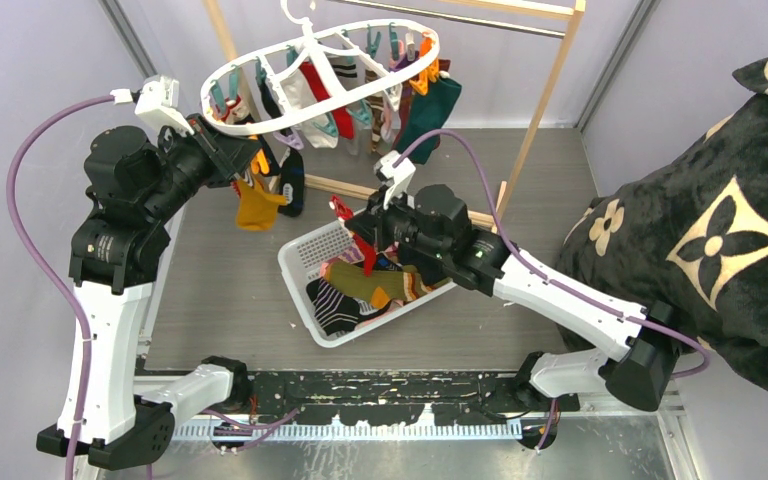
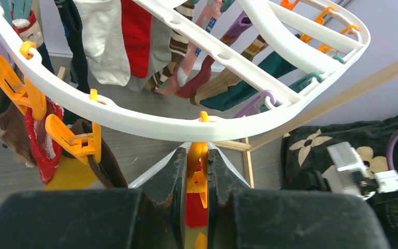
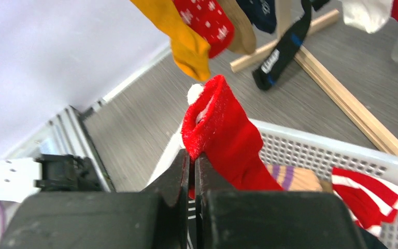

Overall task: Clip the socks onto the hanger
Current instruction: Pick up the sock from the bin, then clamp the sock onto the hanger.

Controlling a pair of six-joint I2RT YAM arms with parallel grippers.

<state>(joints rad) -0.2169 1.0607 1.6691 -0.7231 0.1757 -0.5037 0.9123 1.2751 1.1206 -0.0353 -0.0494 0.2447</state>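
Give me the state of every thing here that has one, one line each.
hanger, hung up, clipped socks dangling from it
orange peg, squeezed in the left gripper
left gripper, shut on the orange peg
red sock, held up over the white mesh basket, not yet clipped
right gripper, shut on the red sock
white mesh basket, holds loose socks
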